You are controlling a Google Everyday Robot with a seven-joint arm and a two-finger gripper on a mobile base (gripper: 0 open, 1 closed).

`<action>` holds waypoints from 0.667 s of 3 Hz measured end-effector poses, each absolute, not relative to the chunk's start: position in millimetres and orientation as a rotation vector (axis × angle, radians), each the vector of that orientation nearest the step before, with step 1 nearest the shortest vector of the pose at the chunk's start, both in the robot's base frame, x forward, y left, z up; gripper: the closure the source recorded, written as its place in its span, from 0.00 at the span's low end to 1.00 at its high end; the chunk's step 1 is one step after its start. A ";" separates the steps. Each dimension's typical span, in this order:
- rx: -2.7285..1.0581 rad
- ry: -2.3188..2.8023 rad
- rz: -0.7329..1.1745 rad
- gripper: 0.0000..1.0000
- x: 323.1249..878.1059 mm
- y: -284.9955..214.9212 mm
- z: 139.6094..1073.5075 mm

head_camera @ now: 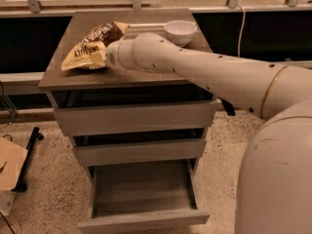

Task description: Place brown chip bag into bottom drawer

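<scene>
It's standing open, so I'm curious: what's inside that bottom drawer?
The bottom drawer shows only its bare floor; its rear is covered by the drawer above. The gripper is up at the brown chip bag on the cabinet top.

The brown chip bag (91,48) lies crumpled on the left of the bench (68,78). Its yellow end with dark print points toward the front left corner, and its dark brown middle with white lettering runs back toward the right. My jaws are at the bag's right end, hidden behind my own wrist. The bottom drawer (144,220), the lowest in the grey-brown cabinet, stands pulled well out. Its plain front panel faces forward and its flat floor is mostly in view.
</scene>
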State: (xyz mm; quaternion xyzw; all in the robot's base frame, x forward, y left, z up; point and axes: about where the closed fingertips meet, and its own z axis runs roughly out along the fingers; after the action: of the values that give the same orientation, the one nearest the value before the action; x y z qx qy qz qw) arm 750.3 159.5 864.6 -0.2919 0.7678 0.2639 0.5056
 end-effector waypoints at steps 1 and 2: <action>-0.677 1.834 0.651 0.87 746.5 150.3 867.2; -0.648 1.818 0.726 1.00 747.5 128.6 854.7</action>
State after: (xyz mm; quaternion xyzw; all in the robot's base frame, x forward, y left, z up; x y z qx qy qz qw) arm 747.5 128.6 854.7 -0.2696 0.7563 0.3021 0.5138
